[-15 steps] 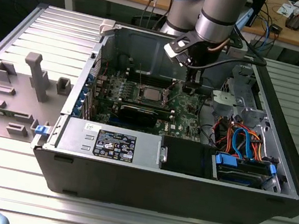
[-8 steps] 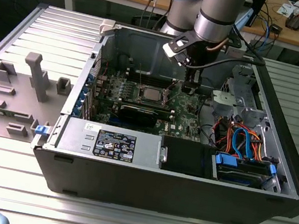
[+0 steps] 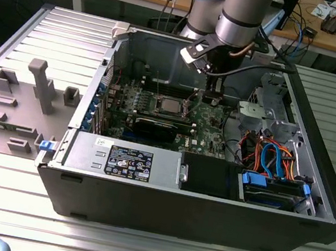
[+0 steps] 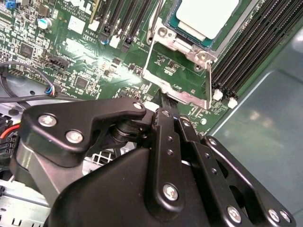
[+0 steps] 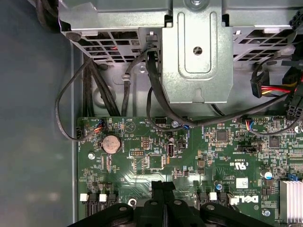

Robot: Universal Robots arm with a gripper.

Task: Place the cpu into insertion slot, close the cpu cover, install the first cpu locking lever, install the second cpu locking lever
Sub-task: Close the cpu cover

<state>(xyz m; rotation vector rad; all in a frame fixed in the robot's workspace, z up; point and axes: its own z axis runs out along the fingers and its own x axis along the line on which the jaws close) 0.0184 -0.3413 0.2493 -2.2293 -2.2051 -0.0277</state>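
Observation:
The cpu (image 3: pixel 171 105), a silvery square chip (image 4: pixel 207 16), lies in the insertion slot (image 3: pixel 159 103) on the green board inside the open computer case. The cpu cover (image 4: pixel 187 96), a thin silver frame with a large cut-out, is swung open away from the chip, and the board shows through its opening. My gripper (image 4: pixel 165 101) hangs just beside the socket (image 3: pixel 211 97). In both wrist views its black fingers (image 5: pixel 158 189) are pressed together, and the tip meets the cover's free edge. A thin metal lever (image 4: pixel 154 23) runs along one side of the socket.
Black memory slots (image 4: pixel 251 52) flank the socket. A black card (image 3: pixel 155 126) lies in front of it, then the power supply (image 3: pixel 123 157). Coloured cables (image 3: pixel 273 157) fill the case on the exterior view's right. A metal drive cage (image 5: pixel 199 52) stands over the board's edge.

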